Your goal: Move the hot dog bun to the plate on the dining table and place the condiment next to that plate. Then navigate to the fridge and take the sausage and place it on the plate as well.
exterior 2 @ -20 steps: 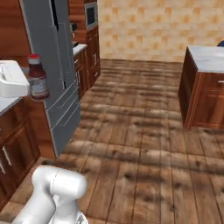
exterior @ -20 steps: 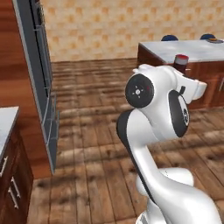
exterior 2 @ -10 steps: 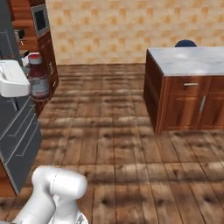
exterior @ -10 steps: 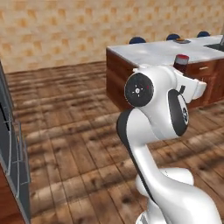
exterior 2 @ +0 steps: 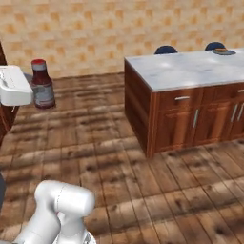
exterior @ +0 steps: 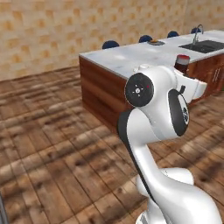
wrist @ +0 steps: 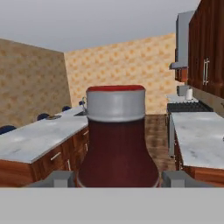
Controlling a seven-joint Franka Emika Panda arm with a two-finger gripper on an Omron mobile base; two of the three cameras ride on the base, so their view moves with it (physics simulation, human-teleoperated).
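My gripper (wrist: 117, 178) is shut on the condiment (wrist: 116, 140), a bottle with dark red contents and a greyish cap, held upright between both fingers (wrist: 59, 178). The bottle also shows as the condiment (exterior 2: 42, 85) beside the white hand at the left, and as the condiment (exterior: 181, 63) behind the arm's elbow. The dining table (exterior: 131, 54) with its marble top lies ahead. Far along it sits the dark plate (exterior: 155, 43) with a small orange shape on it that looks like the hot dog bun (exterior 2: 223, 50). The fridge and the sausage are out of view.
A dark sink (exterior: 205, 45) with a curved tap (exterior: 199, 30) is set into the table's far end. Blue stools (exterior 2: 165, 49) stand behind the table. Open wooden floor (exterior 2: 119, 157) stretches between me and the table. A second marble counter (wrist: 197, 131) runs along the right.
The whole picture has shifted: the base has turned, so the fridge has slid out at the left and the dining table has come into view. The bottle stays in the gripper.
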